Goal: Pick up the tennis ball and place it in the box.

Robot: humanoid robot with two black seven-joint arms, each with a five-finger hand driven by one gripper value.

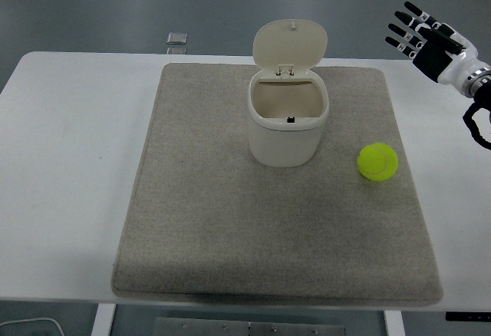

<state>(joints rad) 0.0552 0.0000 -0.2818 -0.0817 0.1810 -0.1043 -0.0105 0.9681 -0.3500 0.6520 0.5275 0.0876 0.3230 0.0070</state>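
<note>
Tennis ball (377,162) rests on grey mat (276,190), right of box (287,121), lid up. Right hand (424,38) raised beyond, fingers spread, empty. Step: pre-grasp. Next: lower hand onto ball, then close fingers.

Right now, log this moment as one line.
right robot hand: open, raised, empty | tennis ball: on mat, right of box | box: lid open

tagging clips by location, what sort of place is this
Probably a robot lab or test station: a white table on a bare grey floor, a grey mat staging one lidded box and tennis ball, the right hand raised open.
</note>
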